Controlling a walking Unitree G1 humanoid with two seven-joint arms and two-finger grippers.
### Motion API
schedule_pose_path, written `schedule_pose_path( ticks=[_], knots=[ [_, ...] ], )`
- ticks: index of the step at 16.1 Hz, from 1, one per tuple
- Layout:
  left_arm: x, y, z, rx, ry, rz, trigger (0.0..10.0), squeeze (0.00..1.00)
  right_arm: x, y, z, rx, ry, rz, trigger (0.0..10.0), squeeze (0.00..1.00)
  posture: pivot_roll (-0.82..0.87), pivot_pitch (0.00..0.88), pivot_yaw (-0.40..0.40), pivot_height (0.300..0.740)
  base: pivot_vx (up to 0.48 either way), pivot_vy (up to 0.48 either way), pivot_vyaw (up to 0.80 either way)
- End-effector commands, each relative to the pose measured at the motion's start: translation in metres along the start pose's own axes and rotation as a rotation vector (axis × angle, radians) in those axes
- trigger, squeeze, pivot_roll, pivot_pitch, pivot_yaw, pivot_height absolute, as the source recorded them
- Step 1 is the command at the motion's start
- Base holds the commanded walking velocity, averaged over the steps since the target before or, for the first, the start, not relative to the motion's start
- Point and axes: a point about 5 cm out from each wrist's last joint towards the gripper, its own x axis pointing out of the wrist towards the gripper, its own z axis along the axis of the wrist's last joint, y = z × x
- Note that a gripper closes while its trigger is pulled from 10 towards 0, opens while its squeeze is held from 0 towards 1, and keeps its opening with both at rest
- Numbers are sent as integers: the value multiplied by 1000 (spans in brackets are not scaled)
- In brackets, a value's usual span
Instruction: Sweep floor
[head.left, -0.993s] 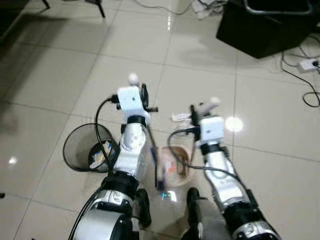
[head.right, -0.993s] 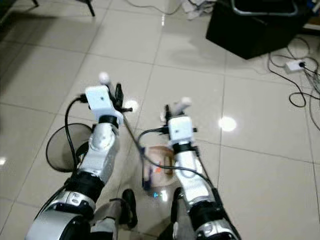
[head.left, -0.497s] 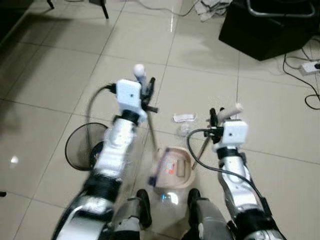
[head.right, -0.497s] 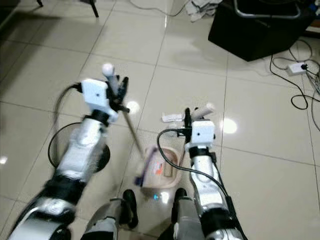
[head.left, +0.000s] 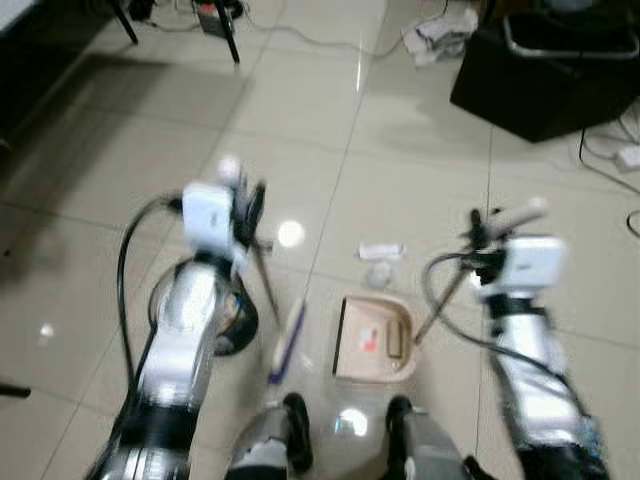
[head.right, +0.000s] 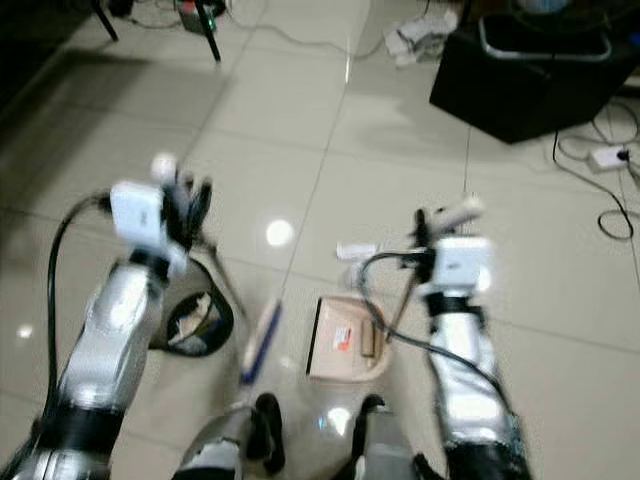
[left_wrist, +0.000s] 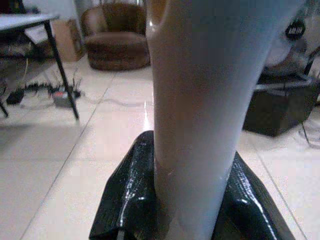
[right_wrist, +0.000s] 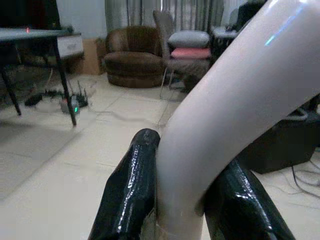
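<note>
Left tool grips the broom, brush end on the floor just left of the dustpan. Right tool clamps the dustpan handle; litter lies just beyond the pan, bin to the left.

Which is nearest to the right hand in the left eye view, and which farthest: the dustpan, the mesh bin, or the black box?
From the right hand:
1. Dustpan, on the floor just to its left, at the robot's feet.
2. Black box, ahead of it on the right.
3. Mesh bin, far across on the robot's left, behind the left arm.
</note>
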Motion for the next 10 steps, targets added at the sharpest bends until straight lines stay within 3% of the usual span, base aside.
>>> schedule_pose_path(
  ticks=[1, 4, 10],
  knots=[
    [-1, 0, 5, 13, 0, -5, 10000, 0, 3, -5, 14, 30, -42, -14, 10000, 0, -13, 131, 96, 740, 0, 0, 0],
    [-11, 2, -6, 60, 59, 16, 10000, 0, 19, -15, 40, 82, -53, -9, 10000, 0, -13, 104, 110, 740, 0, -115, 0],
    [-21, 10, -14, 113, 114, 51, 10000, 0, 52, 10, 93, 194, -33, 138, 10000, 0, -13, 75, 96, 740, 0, -480, 0]
  ],
)
